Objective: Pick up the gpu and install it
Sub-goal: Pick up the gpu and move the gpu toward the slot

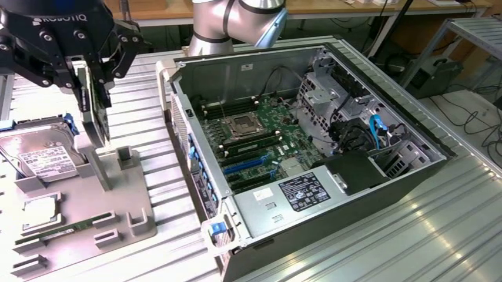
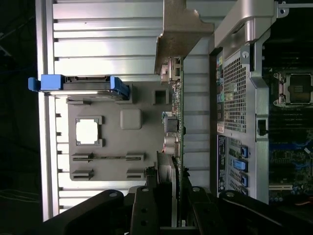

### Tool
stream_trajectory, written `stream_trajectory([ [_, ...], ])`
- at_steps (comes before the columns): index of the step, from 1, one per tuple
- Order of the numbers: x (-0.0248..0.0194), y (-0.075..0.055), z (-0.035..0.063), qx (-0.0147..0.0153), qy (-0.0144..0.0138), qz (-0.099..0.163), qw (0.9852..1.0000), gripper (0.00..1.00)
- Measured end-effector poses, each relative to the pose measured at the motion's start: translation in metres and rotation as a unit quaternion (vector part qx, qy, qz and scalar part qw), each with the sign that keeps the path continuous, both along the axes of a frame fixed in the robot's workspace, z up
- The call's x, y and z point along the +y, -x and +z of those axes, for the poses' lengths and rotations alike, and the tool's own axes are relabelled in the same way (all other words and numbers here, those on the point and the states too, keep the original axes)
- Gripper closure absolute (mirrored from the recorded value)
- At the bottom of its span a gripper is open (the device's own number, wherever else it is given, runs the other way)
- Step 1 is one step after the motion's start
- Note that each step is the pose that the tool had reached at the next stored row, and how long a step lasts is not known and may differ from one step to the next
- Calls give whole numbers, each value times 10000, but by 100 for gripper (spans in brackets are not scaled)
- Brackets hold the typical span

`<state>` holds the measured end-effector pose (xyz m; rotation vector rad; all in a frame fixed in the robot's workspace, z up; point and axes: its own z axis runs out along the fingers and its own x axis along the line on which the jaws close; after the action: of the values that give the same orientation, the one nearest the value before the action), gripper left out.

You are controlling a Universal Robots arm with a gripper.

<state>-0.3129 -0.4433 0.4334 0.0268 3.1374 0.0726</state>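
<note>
**Exterior view: graphics card (image 1: 96, 126) pinched upright over the tray (image 1: 117, 200), beside the open computer case (image 1: 259, 56)**

A slatted metal table (image 1: 439, 235) is seen under everything. The computer case is laid on its side with the cover off, so that the green motherboard (image 1: 259, 135) is exposed. At the exterior view's left of the case, a gray tray is set on the table. Above the tray, the black gripper (image 1: 93, 88) is pressed onto the upper part of the graphics card, which is held upright and outside the case. The card's lower edge is seen close above a gray post of the tray; whether they touch cannot be told. In the wrist view, the card (image 2: 177, 137) is seen edge-on between the fingers (image 2: 146, 205), with its silver bracket (image 2: 181, 29) at the far end. On the tray, a hard drive (image 1: 39, 153), a square processor chip (image 1: 39, 214) and a narrow memory stick (image 1: 70, 228) are laid.
</note>
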Motion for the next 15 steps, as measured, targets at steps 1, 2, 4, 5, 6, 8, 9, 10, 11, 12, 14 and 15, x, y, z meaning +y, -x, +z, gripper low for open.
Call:
stream_trajectory([
  [1,0,0,24,0,-4,0,10000,72],
  [2,0,0,37,0,-8,0,10000,72],
  [4,0,0,67,0,-19,0,10000,72],
  [5,0,0,82,0,-24,0,10000,72],
  [6,0,0,95,-1,-29,0,10000,72],
  [8,0,0,117,0,-36,0,10000,72],
  [9,0,0,129,0,-39,0,10000,72],
  [10,0,0,139,0,-41,0,10000,72],
  [11,0,0,151,0,-43,0,10000,72],
  [12,0,0,163,0,-45,0,10000,72],
  [14,0,0,189,0,-47,0,10000,72],
  [15,0,0,203,0,-48,0,10000,72],
])
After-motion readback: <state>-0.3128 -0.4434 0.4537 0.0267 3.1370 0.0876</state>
